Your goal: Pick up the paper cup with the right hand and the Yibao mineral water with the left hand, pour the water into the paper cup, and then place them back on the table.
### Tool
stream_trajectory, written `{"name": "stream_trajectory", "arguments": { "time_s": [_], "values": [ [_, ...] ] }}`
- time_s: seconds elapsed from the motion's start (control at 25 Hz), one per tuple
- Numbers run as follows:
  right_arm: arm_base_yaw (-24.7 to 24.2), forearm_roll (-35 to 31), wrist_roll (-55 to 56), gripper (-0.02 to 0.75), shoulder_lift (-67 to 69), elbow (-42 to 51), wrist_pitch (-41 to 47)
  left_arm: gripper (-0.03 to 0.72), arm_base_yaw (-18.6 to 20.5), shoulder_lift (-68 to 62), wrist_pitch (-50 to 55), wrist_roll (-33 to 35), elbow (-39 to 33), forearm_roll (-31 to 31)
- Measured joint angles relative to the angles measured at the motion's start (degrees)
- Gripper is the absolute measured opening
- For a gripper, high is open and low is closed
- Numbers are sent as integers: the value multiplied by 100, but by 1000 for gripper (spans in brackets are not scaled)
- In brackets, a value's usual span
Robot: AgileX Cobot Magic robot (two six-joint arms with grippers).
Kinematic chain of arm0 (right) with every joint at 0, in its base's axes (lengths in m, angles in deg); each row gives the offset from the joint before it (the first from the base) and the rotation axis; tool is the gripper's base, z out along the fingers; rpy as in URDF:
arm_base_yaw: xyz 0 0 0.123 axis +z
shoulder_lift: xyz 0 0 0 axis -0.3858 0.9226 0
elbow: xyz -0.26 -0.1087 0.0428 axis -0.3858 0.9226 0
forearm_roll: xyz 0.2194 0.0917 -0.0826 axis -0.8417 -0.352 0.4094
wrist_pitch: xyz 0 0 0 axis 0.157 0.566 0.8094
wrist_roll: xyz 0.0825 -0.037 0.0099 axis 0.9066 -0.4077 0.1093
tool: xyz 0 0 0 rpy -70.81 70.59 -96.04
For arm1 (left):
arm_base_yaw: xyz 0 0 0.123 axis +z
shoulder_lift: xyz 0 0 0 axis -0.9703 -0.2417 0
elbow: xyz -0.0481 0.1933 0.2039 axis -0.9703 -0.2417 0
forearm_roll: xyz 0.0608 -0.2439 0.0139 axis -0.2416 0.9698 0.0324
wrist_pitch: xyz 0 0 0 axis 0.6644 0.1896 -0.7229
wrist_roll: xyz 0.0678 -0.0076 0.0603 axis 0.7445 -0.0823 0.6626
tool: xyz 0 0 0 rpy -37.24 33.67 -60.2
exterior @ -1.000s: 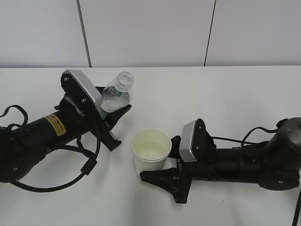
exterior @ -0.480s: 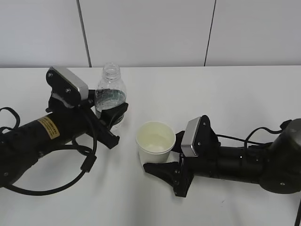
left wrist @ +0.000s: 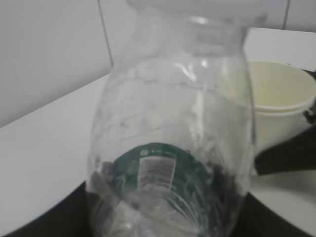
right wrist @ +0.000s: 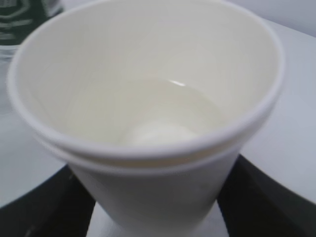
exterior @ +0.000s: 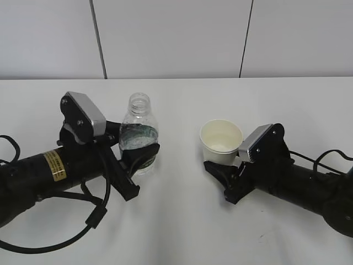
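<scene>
The Yibao mineral water (exterior: 138,135), a clear capless bottle with a green label, stands upright in my left gripper (exterior: 140,158), which is shut on its lower body. It fills the left wrist view (left wrist: 173,123), its base close to the table (exterior: 182,221). I cannot tell if it touches. My right gripper (exterior: 222,167) is shut on the paper cup (exterior: 220,141), held upright to the right of the bottle and apart from it. The right wrist view shows the cup (right wrist: 148,163) with water (right wrist: 148,111) pooled at its bottom, black fingers (right wrist: 269,197) on both sides.
The cup also shows at the right of the left wrist view (left wrist: 279,98), and the bottle's green label shows at the top left of the right wrist view (right wrist: 19,15). A grey panelled wall (exterior: 176,38) runs behind the table's far edge. Black cables trail from both arms.
The bottle swung from tilted to upright and came down and slightly right. My right gripper carried the cup to the right, away from the bottle.
</scene>
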Motion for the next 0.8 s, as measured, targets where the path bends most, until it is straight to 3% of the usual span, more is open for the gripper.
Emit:
{"name": "stream_trajectory", "arguments": {
  "time_s": [0.2, 0.44, 0.8],
  "values": [
    [-8, -884, -435, 548, 0, 160, 0, 362, 0, 0, -5, -329, 0, -814],
    [-8, -1443, -507, 548, 0, 180, 0, 356, 0, 0, -5, -569, 0, -965],
    [-8, -1569, -507, 548, 29, 213, 0, 353, -204, -302, -6, -779, 97, -1338]
  ]
}}
